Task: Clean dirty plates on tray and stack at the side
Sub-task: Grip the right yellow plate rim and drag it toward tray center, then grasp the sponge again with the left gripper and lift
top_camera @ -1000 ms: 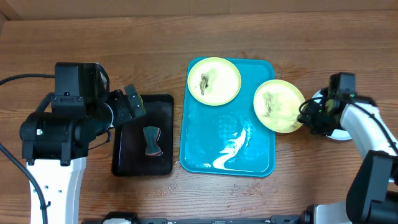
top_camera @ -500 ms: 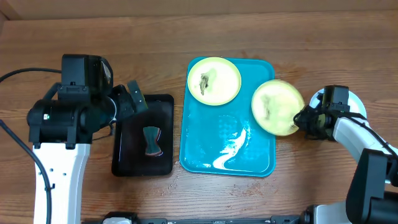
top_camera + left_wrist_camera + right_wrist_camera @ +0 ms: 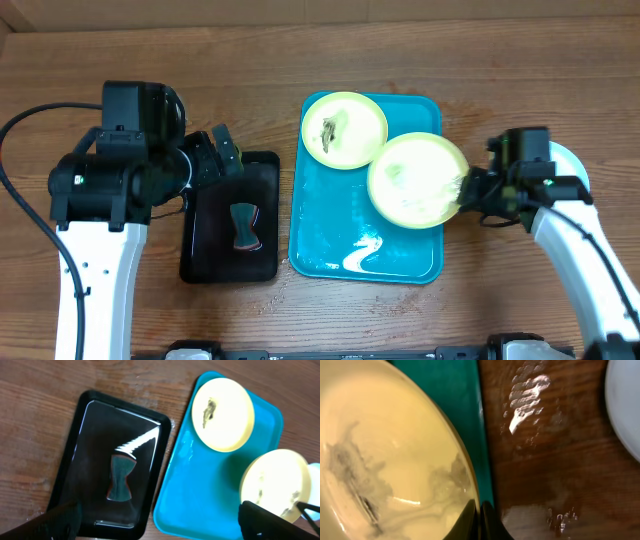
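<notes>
Right claw (image 3: pixel 466 189) pinches the rim of a smeared plate (image 3: pixel 412 182); left claw (image 3: pixel 218 156) spreads wide above the black tray (image 3: pixel 210 262). On the blue tray (image 3: pixel 325 235), a second dirty plate (image 3: pixel 345 130) lies far-left, and the smeared plate hangs over its right side.

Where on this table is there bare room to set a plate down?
The blue tray is bare in its lower left, below the far plate and left of the held plate. Bare wood runs along the front, below it and the black tray. Crowded: the tray's upper right, where the plates and right gripper meet.
</notes>
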Motion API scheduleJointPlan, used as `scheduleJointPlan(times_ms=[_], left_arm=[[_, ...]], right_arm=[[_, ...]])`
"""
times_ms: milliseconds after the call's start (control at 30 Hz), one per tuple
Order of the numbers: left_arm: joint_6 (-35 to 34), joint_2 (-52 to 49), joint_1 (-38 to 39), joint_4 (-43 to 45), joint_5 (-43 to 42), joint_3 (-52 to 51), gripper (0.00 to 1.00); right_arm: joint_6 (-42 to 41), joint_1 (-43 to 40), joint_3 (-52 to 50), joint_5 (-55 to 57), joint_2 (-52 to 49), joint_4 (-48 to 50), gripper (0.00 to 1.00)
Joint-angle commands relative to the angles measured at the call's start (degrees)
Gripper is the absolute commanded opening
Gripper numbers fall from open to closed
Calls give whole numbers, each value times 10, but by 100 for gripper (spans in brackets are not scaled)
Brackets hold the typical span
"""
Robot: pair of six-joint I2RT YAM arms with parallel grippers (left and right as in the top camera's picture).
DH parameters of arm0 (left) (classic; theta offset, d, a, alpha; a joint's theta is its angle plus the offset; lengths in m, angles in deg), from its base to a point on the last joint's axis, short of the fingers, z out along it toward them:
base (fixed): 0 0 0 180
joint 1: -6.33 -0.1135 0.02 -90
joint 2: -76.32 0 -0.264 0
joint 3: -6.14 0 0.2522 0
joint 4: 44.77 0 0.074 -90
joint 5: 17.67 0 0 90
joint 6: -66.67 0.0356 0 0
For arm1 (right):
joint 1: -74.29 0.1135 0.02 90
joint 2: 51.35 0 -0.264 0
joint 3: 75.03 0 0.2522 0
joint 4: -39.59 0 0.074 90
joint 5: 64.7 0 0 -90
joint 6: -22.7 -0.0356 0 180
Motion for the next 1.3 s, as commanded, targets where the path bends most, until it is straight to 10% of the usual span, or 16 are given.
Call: scheduleJointPlan(times_ms=[0,400,700,1067,1267], left_arm=[[36,44,7,2,-14,13,100],[47,43,7,-40,-2,12,100],[51,38,7,-60,63,3,99],[22,-48,8,96,67,-223,84],[30,-176,17,182,19,-262,57]], right_arm=[[-41,84,7,71,13,-32,4],[-195,224,-67,153,-68,102,4],[-130,223,-2,153,8,42,24],[-101,223,39,149,126,-23,31],[-101,223,39,148,99,-49,31]])
